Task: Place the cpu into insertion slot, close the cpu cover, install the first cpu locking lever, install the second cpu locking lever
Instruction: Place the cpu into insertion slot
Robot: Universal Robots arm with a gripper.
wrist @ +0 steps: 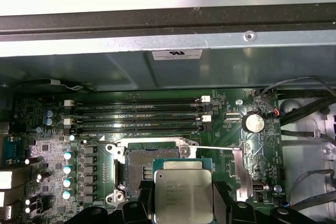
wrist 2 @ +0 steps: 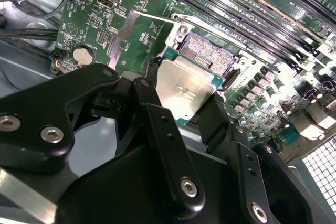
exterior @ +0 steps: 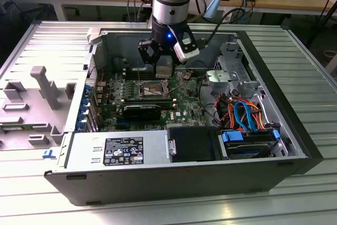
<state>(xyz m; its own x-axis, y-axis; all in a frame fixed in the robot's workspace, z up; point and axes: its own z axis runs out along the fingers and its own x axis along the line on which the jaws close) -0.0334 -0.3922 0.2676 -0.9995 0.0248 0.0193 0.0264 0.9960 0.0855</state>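
The cpu (wrist 2: 184, 87) is a flat silver square on a green base, and my gripper (wrist 2: 182, 92) is shut on it by two opposite edges. In the exterior view the gripper (exterior: 164, 72) hangs inside the open computer case, holding the cpu (exterior: 164, 66) just above the insertion slot (exterior: 151, 89). In both wrist views the insertion slot (wrist 2: 207, 51) (wrist: 149, 161) lies uncovered with a dark centre, partly hidden by the cpu (wrist: 184, 192). The cpu cover (wrist: 239, 174) stands raised beside the slot as a silver strip seen edge-on (wrist 2: 123, 32). A thin lever wire (wrist: 220, 148) runs along the slot's edge.
Long black memory slots (wrist: 142, 114) lie beyond the socket, near the case wall (wrist: 168, 72). A black card (exterior: 142, 111) sits just in front of the socket. A power supply (exterior: 118, 151) and a drive bay with blue and orange cables (exterior: 245, 114) line the near side.
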